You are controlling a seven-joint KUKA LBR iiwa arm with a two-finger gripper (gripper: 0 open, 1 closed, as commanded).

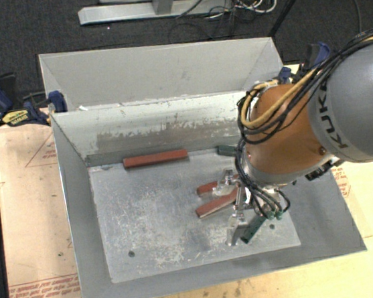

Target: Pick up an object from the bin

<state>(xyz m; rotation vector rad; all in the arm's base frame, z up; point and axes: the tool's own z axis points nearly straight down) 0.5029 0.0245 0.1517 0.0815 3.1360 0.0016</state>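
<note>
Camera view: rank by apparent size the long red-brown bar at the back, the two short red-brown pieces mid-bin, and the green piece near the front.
1. long red-brown bar, clearly largest.
2. lower short red-brown piece, then upper short red-brown piece: both partly hidden.
3. green piece, smallest, also partly hidden.

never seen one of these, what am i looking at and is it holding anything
One camera looks down into a grey metal bin. The grey and orange shape on the right is a robot arm reaching in; its gripper hangs low near the bin's front right. Beside it lie two short red-brown blocks, one behind the other, and a small green piece. A longer red-brown bar lies along the back wall. Whether the gripper holds anything, I cannot tell.
</note>
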